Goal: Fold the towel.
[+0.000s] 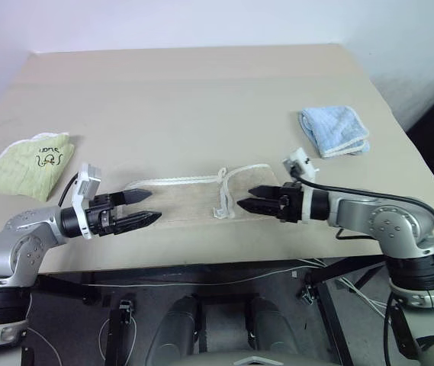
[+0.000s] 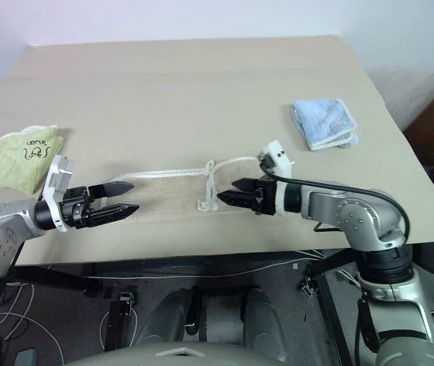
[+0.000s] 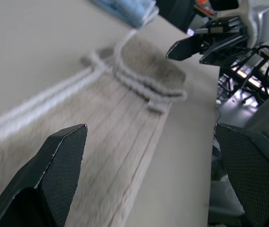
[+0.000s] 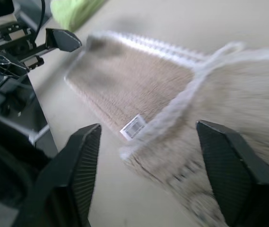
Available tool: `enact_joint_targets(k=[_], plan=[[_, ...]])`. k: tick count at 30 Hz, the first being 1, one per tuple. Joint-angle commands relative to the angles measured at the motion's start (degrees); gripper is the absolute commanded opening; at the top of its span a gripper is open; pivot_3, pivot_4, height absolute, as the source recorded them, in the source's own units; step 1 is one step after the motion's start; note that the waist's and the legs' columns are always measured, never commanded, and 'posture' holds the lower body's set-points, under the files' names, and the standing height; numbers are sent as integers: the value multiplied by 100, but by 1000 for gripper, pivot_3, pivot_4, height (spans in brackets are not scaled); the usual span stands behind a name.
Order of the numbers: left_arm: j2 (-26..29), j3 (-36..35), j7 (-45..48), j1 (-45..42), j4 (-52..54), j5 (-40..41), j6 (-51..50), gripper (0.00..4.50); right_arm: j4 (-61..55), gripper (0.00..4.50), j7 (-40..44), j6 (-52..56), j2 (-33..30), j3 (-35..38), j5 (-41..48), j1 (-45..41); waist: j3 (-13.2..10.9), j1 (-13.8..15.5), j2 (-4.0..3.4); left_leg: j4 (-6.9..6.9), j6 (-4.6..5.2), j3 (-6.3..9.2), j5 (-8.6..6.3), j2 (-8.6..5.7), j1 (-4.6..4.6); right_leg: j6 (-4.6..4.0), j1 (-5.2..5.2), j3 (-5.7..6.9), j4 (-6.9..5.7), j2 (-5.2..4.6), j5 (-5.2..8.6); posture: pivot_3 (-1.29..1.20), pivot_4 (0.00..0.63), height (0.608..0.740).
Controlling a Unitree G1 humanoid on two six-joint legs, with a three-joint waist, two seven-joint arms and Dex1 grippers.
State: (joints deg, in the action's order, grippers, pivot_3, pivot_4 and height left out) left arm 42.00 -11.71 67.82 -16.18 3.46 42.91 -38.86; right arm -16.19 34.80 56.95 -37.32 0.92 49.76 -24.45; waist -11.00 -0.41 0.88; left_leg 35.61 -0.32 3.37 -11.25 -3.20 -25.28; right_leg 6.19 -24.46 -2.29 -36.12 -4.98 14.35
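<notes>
We see the beige towel (image 1: 190,200) half-folded between our open, empty left pincer (image 1: 142,207) and right pincer (image 1: 248,197); next we regrasp an edge.

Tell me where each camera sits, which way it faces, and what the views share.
Left eye view: head camera, looking down at the beige towel on the table; both arms show.
Right eye view: its stereo twin, same scene.
Left wrist view: along the open left gripper, across the towel to the right gripper.
Right wrist view: along the open right gripper, toward the left gripper.
All share the towel.
</notes>
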Motion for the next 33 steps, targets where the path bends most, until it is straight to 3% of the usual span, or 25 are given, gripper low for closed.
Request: enact_joint_targets(k=[1,8,13,23,29,33], plan=[[-324,77,-267,-598,195,360,-219,4118,-163,2290,272,-1293,61,85,-793,147,0,-14,0,12,0,3,0,1,0,8,5,3,-3,6,-4,0,150,740],[-1067,1219,-85,-1617,-538,-408,170,1874,408,0,133,-1929,642,-7,-1339,-148,0,-57,-1,50,1,-11,1,5,19,43,28,-17,-16,35,-31,0,150,740],[-1538,1858,103,-2010,-1200,-1105,804,145,821,0,101,-2206,973,-12,-1640,-311,1,-32,0,51,1,-10,2,5,23,42,33,-17,-16,37,-31,0,150,740],[-2614,2407,-520,-2461,-2492,-2337,1936,33,1825,0,-222,-2404,1522,-171,-2339,-511,1,-41,0,50,1,-10,3,3,22,44,28,-18,-19,37,-32,0,150,740],[-2774,2719,-509,-2329,-2911,-2902,2363,33,2482,0,-261,-2863,1933,-307,-2749,-555,1,-40,0,53,1,-11,3,2,23,45,27,-18,-27,40,-33,0,150,740],[-2554,3180,-495,-1988,-3306,-3622,3008,33,2941,0,-197,-3340,2259,-274,-2887,-501,3,-53,0,51,0,-12,3,2,26,46,28,-21,-29,40,-33,0,150,740]])
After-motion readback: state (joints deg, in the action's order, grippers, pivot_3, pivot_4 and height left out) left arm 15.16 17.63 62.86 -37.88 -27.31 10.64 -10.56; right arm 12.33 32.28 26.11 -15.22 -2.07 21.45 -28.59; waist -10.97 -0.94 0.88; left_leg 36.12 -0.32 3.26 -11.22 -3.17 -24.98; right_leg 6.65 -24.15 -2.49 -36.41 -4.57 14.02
